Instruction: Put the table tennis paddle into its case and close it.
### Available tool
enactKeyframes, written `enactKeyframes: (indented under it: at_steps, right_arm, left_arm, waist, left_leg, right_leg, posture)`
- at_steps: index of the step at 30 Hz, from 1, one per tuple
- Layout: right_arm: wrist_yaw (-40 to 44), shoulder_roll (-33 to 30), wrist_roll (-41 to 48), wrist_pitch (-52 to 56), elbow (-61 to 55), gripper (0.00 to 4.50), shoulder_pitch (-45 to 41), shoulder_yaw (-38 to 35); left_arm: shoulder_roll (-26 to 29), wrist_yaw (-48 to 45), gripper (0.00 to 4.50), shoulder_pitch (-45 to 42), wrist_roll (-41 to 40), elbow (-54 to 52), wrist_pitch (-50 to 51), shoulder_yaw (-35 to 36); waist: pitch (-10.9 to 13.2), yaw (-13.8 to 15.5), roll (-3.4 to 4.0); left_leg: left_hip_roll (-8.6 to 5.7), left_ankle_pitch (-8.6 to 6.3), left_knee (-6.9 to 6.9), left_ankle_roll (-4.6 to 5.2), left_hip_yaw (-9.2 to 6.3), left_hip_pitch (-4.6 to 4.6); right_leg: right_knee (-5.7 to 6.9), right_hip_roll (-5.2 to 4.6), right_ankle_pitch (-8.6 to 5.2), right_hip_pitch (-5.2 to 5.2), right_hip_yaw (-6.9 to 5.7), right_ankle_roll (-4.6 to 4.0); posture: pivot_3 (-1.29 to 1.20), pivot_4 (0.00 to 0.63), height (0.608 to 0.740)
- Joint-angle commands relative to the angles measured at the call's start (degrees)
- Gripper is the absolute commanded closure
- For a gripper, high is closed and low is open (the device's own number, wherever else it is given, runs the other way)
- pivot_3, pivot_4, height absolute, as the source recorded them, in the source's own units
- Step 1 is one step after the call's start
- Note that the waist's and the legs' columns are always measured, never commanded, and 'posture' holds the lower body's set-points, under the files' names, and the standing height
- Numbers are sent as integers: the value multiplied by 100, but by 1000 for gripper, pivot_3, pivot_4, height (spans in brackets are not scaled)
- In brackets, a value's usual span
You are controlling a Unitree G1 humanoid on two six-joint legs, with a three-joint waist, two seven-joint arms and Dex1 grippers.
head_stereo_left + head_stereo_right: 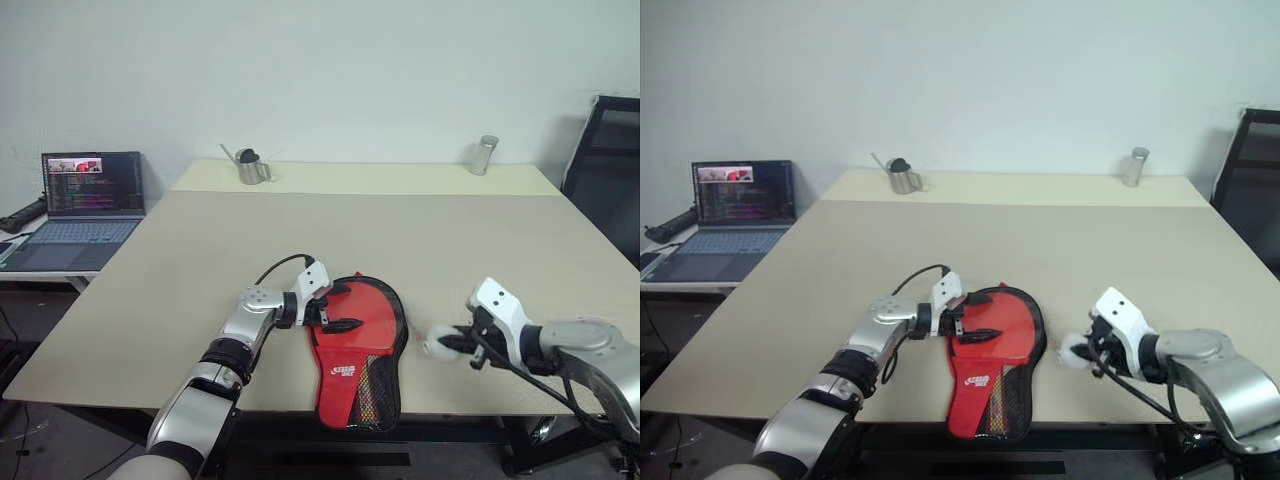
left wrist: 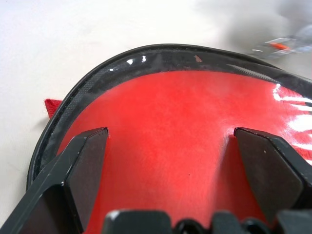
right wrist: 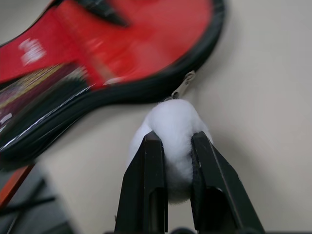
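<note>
- Two grippers are at work near the front edge of the table [image 1: 200,260]: the left gripper [image 1: 334,307] is laid over the round red head of the case [image 1: 358,350] with its fingers spread wide, one on either side of the red panel and neither clamped on it, while the right gripper [image 3: 171,161] has its fingers pressed onto a white fluffy pom-pom [image 3: 174,129] (apparently the zip pull, since a small metal tab [image 3: 183,87] links it to the case's black trim).
- The case lies flat, mesh pocket and white logo toward the front edge, its narrow end just overhanging that edge.
- A slip is judged the main risk: the pom-pom is soft and could compress and slide out of the pinch if the zip is dragged sideways.
- The pouch could be dragged along the table or off its edge, because the left gripper only rests over it and the pull would be resisted by little else.
- The zip could jam at the curve of the head if the pull is not led along the trim.
- The table tennis paddle cannot be made out anywhere; whether it is already inside the case cannot be told, and a zip shut on an empty pouch would fail the task.
- How far the zip is already closed is hard to judge, the trim being blurred in the right wrist view.
- The case's black side is hidden underneath.
</note>
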Motion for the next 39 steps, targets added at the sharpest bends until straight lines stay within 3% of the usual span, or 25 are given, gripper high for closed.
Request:
enactKeyframes:
  at_steps: [1,6,17,23,31,39]
  right_arm:
    - [301,-348,348,-13,-432,4292,296,-136]
    - [641,-866,610,-277,-684,4293,806,-180]
    - [713,-1209,1086,-431,-953,4296,1306,-389]
    - [524,-1132,1102,-534,-837,4299,1324,-350]
    - [309,-1033,1016,-573,-667,4299,1214,-224]
    - [169,-1008,1066,-500,-686,4309,1145,-184]
  left_arm:
    - [21,181,0,151,361,340,34,-127]
    - [3,229,0,131,381,378,-11,-139]
    - [-42,284,0,99,428,431,-79,-162]
    - [-91,217,0,87,439,439,-106,-184]
    - [-237,-856,0,-145,244,40,209,-309]
    - [-509,-909,0,-449,548,509,11,-444]
  waist:
    - [0,14,0]
    - [-1,25,-2]
    - [-4,51,0]
    - [-5,69,0]
    - [-4,73,-2]
    - [-2,83,-5]
  left_leg:
    - [0,0,0,0,0,0]
    - [0,-1,-1,0,-1,-5]
    - [-2,-28,-7,26,-13,-27]
    - [-4,-37,-6,30,-14,-27]
    - [-5,-40,-6,32,-13,-30]
    - [-8,-45,-2,40,-11,-34]
  right_leg:
    - [-1,0,1,0,0,1]
    - [-16,0,2,1,-3,6]
    - [-87,-2,12,17,-16,25]
    - [-92,-5,11,21,-16,27]
    - [-96,-5,10,21,-18,27]
    - [-100,-5,10,20,-14,28]
  posture:
    - [0,150,740]
    - [0,150,740]
    - [0,150,740]
    - [0,150,740]
    - [0,150,740]
    - [0,150,740]
